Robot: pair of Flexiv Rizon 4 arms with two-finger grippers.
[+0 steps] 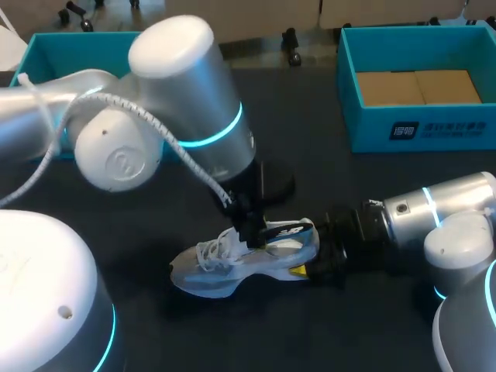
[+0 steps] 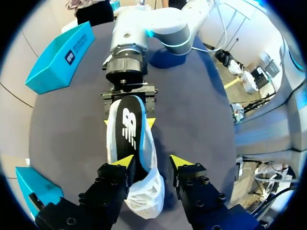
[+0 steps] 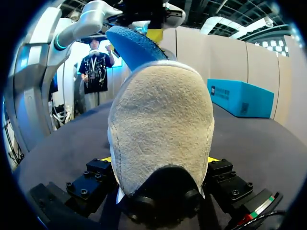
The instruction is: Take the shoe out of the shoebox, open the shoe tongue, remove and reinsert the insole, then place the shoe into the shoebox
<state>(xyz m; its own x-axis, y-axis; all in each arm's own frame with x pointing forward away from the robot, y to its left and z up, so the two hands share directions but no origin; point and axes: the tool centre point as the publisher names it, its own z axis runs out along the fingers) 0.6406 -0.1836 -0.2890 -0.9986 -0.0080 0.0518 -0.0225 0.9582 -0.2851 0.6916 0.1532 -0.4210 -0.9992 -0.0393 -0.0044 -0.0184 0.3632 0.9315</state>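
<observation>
A robotics lab: left arm (image 1: 178,85) and right arm (image 1: 442,209) over a dark table (image 1: 325,325); a teal box (image 1: 411,132) on it.

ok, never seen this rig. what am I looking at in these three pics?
Two robot arms work at a dark table. The head view looks down from above and behind the robot. Each round picture comes from a camera on one arm's wrist. The right gripper is shut on the heel of a white shoe on the table. The left gripper hangs over the shoe, where the dark, blue-edged insole rises out of it. Whether it grips the insole I cannot tell. Two teal shoeboxes stand at the far side, one left, one right.
</observation>
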